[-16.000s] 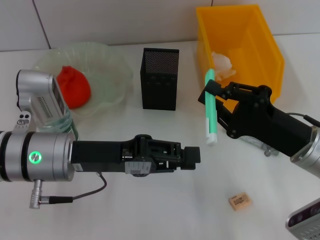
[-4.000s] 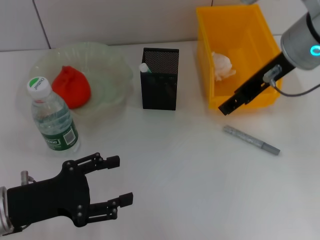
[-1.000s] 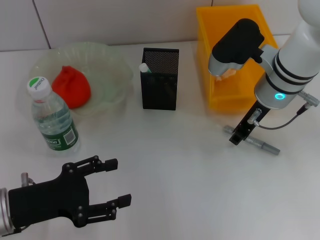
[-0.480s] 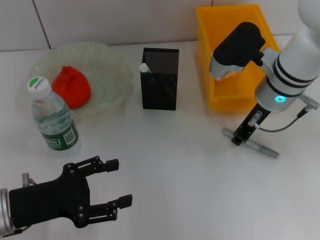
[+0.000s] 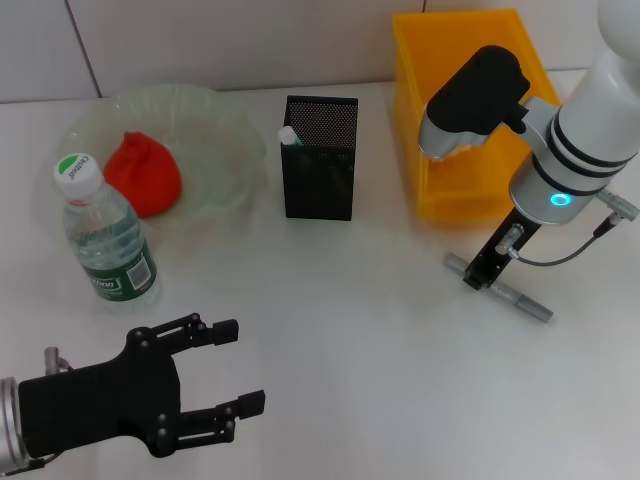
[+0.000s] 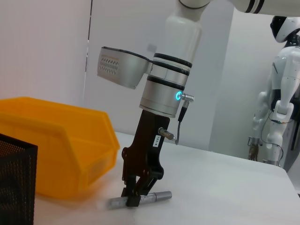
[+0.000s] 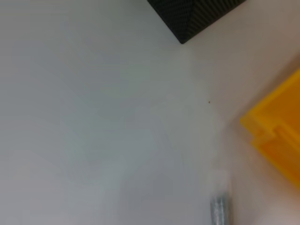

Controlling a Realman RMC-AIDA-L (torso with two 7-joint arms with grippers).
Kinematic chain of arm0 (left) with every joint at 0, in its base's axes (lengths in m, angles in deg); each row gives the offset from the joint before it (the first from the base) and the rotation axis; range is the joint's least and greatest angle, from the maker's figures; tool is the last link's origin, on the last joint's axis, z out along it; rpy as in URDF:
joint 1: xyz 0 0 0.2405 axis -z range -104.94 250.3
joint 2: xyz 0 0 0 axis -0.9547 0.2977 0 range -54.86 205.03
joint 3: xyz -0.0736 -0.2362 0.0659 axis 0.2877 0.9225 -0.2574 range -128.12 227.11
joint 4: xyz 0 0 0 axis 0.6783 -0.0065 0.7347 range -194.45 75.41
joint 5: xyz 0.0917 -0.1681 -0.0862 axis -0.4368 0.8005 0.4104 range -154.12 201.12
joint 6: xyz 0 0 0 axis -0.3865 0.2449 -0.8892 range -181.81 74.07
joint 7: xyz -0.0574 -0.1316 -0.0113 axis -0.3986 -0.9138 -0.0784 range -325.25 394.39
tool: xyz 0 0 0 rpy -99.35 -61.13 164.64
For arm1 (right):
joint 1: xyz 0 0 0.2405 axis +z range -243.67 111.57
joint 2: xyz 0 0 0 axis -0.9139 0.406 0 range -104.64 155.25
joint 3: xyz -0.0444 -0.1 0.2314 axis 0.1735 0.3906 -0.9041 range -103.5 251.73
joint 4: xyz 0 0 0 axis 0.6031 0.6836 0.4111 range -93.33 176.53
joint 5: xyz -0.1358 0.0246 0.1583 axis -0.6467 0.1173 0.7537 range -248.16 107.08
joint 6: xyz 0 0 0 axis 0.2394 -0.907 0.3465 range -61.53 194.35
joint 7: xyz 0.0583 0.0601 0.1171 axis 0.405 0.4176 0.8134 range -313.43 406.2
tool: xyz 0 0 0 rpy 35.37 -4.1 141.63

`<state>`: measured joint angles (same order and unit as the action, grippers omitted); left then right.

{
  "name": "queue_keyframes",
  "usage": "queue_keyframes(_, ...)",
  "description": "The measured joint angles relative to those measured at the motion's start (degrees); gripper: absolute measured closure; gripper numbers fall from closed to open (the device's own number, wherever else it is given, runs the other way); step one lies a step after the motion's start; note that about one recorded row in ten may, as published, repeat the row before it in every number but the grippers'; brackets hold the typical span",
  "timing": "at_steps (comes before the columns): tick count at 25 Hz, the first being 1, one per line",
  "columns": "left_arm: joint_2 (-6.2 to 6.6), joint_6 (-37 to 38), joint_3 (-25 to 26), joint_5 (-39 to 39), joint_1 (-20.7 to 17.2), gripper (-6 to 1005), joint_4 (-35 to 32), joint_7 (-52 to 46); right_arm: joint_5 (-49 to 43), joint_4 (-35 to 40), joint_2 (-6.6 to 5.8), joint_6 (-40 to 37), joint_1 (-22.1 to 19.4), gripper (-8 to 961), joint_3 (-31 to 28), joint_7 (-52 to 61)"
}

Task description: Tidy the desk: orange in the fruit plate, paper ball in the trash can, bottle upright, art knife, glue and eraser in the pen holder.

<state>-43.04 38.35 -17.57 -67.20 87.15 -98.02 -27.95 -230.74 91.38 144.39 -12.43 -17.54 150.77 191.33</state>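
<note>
Shifted art knife, middle hidden under right tool

The slim grey art knife lying on the smooth matt white desk surface has a dull metallic finish. The big yellow-orange rectangular trash can is smooth, slightly glossy plastic. The black square pen holder is fine metal mesh, matt. The wavy-rimmed pale-green fruit plate looks like translucent glossy plastic. The clear water bottle is shiny plastic with a green label and smooth white cap. The right arm's wrist section shows brushed silver metal above a matt black right gripper, and the left gripper is matt black too.
</note>
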Motion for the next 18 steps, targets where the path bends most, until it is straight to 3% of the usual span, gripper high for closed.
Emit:
queue_keyframes(4, 0.0, 0.07, 0.08, 0.0, -0.19, 195, -0.05, -0.05, 2.14, 0.85, 0.0, -1.14, -0.24, 810, -0.27, -0.64)
queue_keyframes(12, 0.12, 0.48, 0.1, 0.01, -0.24, 195, -0.18, -0.06, 7.01, 7.46, 0.0, -6.03, -2.89, 811, -4.59, -3.06)
queue_keyframes(18, 0.22, 0.55, 0.09, 0.08, -0.12, 194, -0.24, -0.06, 13.24, 14.15, -0.1, -12.54, -4.63, 812, -13.68, -6.49)
